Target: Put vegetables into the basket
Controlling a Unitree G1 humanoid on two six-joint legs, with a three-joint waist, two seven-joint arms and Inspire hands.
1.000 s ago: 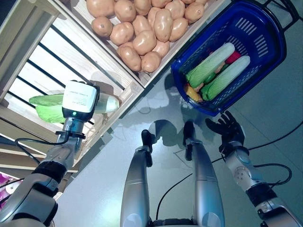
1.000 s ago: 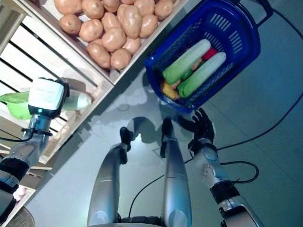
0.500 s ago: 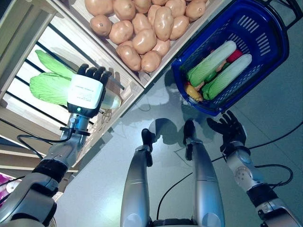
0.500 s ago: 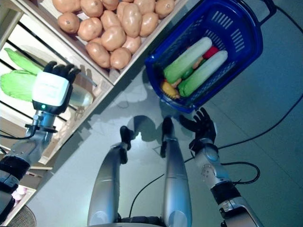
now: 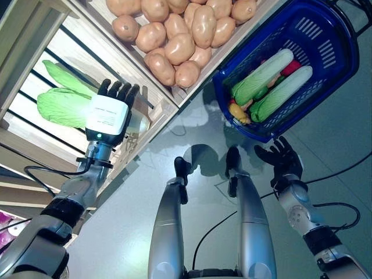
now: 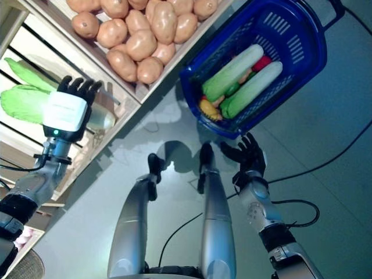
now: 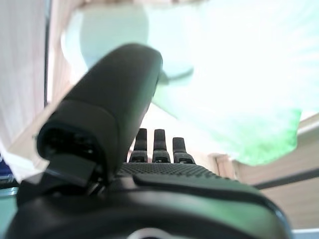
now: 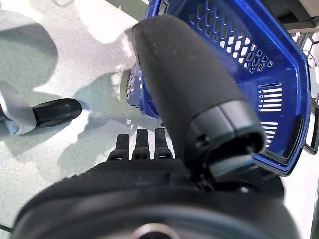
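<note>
two cabbages in the basket, one more on the shelf

two long green-and-white cabbages (image 5: 263,74) lie already in the blue basket (image 5: 331,35), which stands on the floor beside the wooden shelf (image 5: 125,70). with them i see some smaller things, one yellow-orange and one red, but they are too much hidden to name. so a part of the task is done.

the left hand (image 5: 118,93) is over the slatted shelf, its fingers straight and spread, closed on nothing that i can see. directly under it lies a pale cabbage end (image 5: 139,121), and in the left wrist view a pale green cabbage (image 7: 234,79) fills the space past the fingers. i cannot tell if the palm touches it. the cabbage's leafy end (image 5: 61,107) lies just beside the hand, and a narrower green leaf (image 5: 64,75) behind it.

the right hand (image 5: 281,156) hangs low over the floor, near the basket's closer rim, with relaxed open fingers and nothing in it.

the pile of potatoes (image 5: 180,35) in the next compartment of the shelf looks untouched. as i judge it, the task is perhaps in its middle: the cabbage on the shelf and possibly the potatoes are left, and the next step is to grasp the cabbage under the left hand.
</note>
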